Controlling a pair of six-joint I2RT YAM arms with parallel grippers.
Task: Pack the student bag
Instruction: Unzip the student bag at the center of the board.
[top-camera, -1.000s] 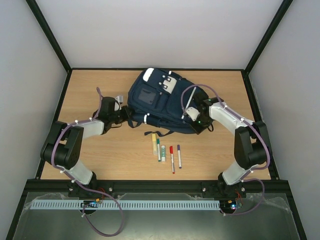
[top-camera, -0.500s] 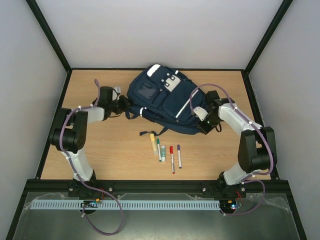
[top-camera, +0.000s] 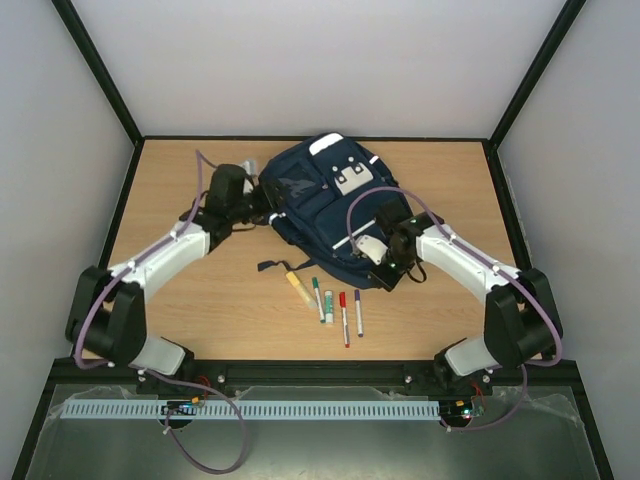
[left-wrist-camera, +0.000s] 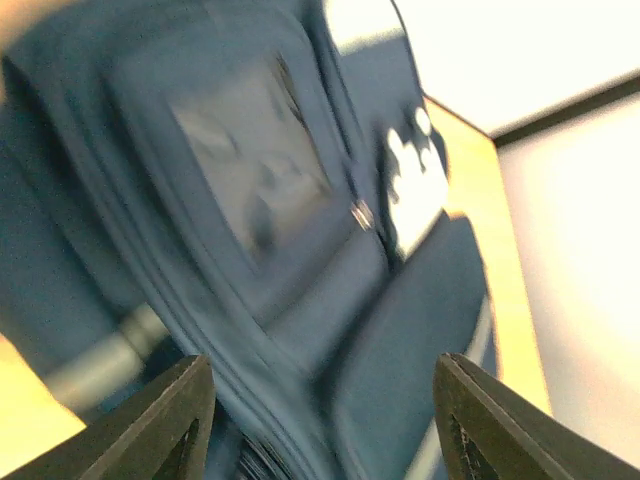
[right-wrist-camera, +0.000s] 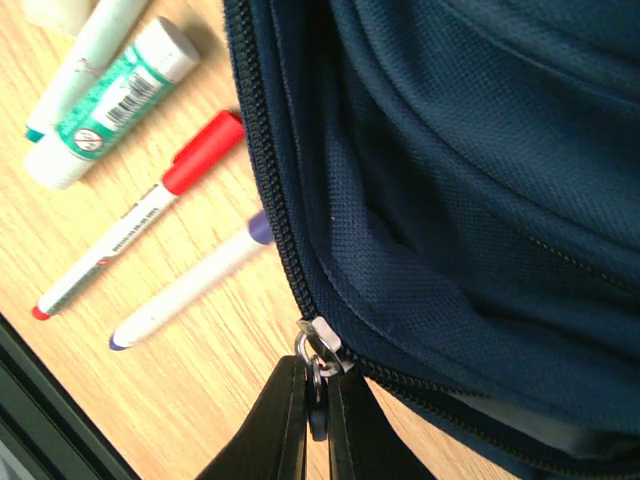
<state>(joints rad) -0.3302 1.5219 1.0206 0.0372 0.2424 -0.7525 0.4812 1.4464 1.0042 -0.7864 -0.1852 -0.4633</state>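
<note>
- Jaws of the right gripper (right-wrist-camera: 318, 400) are pressed together on the metal zipper pull (right-wrist-camera: 318, 352), at the near edge of the student bag (top-camera: 318, 200).
- Fingers of the left gripper (left-wrist-camera: 320, 375) are spread wide and nothing is held. The bag's left side is seen, blurred, just ahead of them.
- The student bag is laid flat on the wooden table (top-camera: 200, 310), toward the back centre, between both arms, front pockets up.
- A red-capped marker (right-wrist-camera: 135, 240) and a purple-capped pen (right-wrist-camera: 190, 290) are laid on the table just beside the zipper. A green-labelled tube (right-wrist-camera: 105, 115) is noted beyond them.
- A yellow highlighter (top-camera: 297, 288) is seen at the left end of that row, near a dark strap.
</note>
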